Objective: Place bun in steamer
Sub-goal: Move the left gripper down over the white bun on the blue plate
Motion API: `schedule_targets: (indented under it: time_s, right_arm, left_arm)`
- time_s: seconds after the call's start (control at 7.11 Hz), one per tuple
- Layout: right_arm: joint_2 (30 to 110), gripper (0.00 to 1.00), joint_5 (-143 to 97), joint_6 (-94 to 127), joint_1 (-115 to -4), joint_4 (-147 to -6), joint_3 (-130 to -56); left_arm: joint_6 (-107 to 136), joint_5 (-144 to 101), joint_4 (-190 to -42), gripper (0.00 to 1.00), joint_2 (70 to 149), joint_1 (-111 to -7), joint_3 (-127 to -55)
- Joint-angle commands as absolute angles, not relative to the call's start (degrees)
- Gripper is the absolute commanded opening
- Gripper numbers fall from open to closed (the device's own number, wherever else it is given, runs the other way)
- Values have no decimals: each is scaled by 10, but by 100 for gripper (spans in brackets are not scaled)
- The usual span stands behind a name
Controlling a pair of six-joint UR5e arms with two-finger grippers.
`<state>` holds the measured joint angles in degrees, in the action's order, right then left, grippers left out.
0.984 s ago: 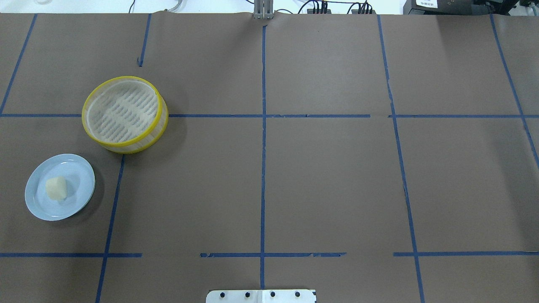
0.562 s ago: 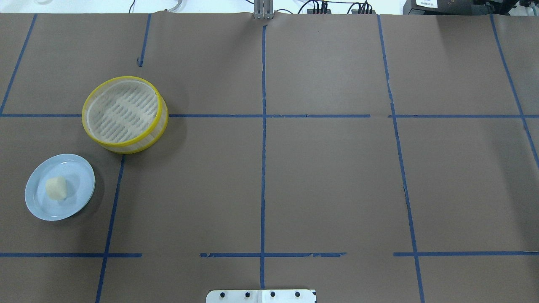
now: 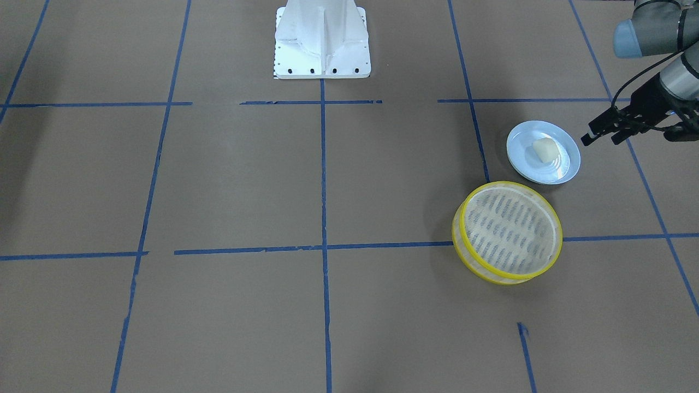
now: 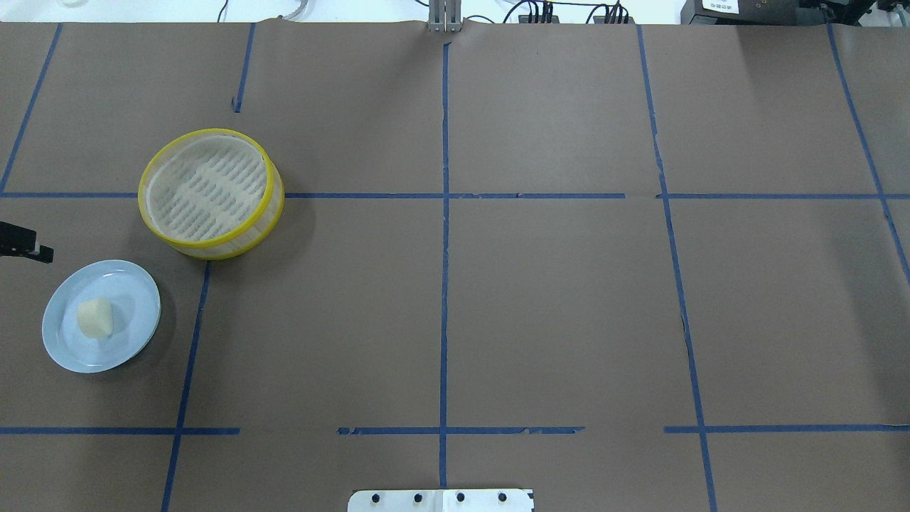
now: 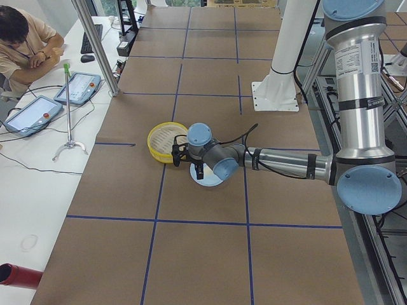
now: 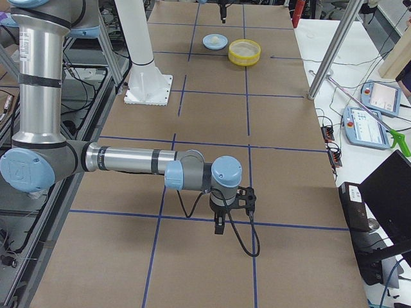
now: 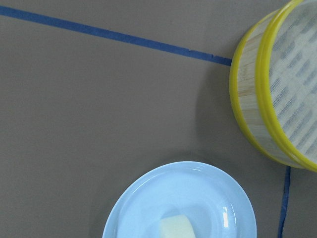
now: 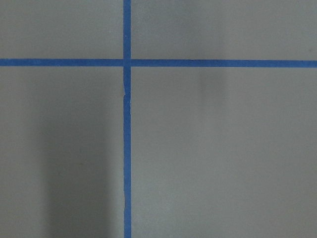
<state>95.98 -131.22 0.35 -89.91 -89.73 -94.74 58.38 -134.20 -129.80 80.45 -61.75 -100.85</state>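
The bun (image 3: 544, 148) lies on a pale blue plate (image 3: 563, 167), apart from the empty yellow-rimmed steamer (image 3: 508, 232). In the overhead view the bun (image 4: 94, 317) and plate (image 4: 136, 297) sit at the left, with the steamer (image 4: 206, 188) just beyond them. My left gripper (image 3: 599, 140) is open and empty, above the table just outside the plate's outer side. Its dark fingertip (image 4: 28, 249) pokes in at the overhead view's left edge. The left wrist view shows the bun (image 7: 176, 228), plate (image 7: 143, 208) and steamer wall (image 7: 247, 94). My right gripper (image 6: 219, 221) hangs over bare table far away; it is open.
Brown paper with blue tape lines covers the table. The robot's white base (image 3: 321, 38) stands at the near middle edge. An operator (image 5: 22, 38) sits at a side desk with tablets, off the table.
My left gripper's fingertip has come into the overhead view at the left edge, beside the plate. The bun, plate and steamer have not moved.
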Motion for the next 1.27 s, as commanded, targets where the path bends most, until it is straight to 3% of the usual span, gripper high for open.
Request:
schedule_targets:
  time_s: [0.0, 0.84, 0.98, 1.12]
  right_arm:
    - [960, 100, -1312, 4, -899, -897, -947]
    - [960, 100, -1312, 4, -899, -897, -947]
    - [960, 100, -1312, 4, -899, -897, -947]
    - [960, 100, -1312, 4, -899, -897, -947]
  left_arm:
    - [705, -1272, -1317, 99, 807, -534, -1002]
    - [780, -1172, -1287, 93, 808, -424, -1007]
    - [780, -1172, -1287, 73, 809, -424, -1006]
    - [780, -1172, -1287, 47, 809, -424, -1012]
